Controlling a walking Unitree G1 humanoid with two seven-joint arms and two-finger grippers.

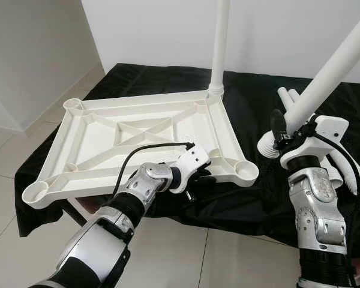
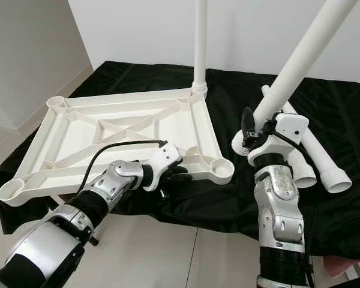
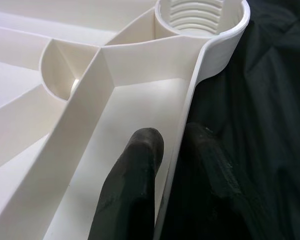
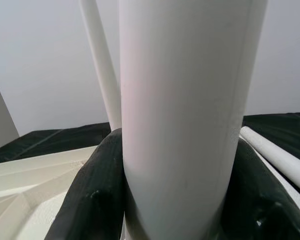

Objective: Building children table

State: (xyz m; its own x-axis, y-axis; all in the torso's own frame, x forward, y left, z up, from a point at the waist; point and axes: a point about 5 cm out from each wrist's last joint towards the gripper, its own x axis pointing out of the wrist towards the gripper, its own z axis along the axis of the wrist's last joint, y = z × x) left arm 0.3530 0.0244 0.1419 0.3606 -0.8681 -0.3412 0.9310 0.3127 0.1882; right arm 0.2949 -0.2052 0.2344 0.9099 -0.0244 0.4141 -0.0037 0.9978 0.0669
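1. A white plastic tabletop (image 1: 138,138) lies upside down on a black cloth (image 1: 252,198), its ribbed underside facing up. The cloth covers a low surface against a white wall (image 1: 276,30).
2. The tabletop's near edge overhangs the cloth's near edge, above a pale tiled floor (image 1: 186,258).
3. Each corner of the tabletop has a round socket. One white leg (image 1: 219,42) stands upright in the socket at the far right corner.
4. The socket at the near right corner (image 1: 246,171) holds nothing; the left wrist view shows screw threads inside it (image 3: 197,12).
5. The left gripper (image 1: 195,180) is at the tabletop's near edge, close to the near right corner. Its fingers (image 3: 132,190) pinch the thin rim, one black finger inside the rim and one outside against the cloth.
6. The right gripper (image 1: 285,133) is raised above the cloth, just right of the tabletop's near right corner. It is clamped around a second white leg (image 1: 330,75).
7. That held leg slants up and to the right. Its ribbed lower end (image 1: 267,144) hangs near the open corner socket, apart from it.
8. In the right wrist view, the black fingers (image 4: 92,195) wrap both sides of the held leg, with the standing leg behind it.
9. More loose white legs (image 1: 342,168) lie on the cloth toward its right edge, behind the right gripper.
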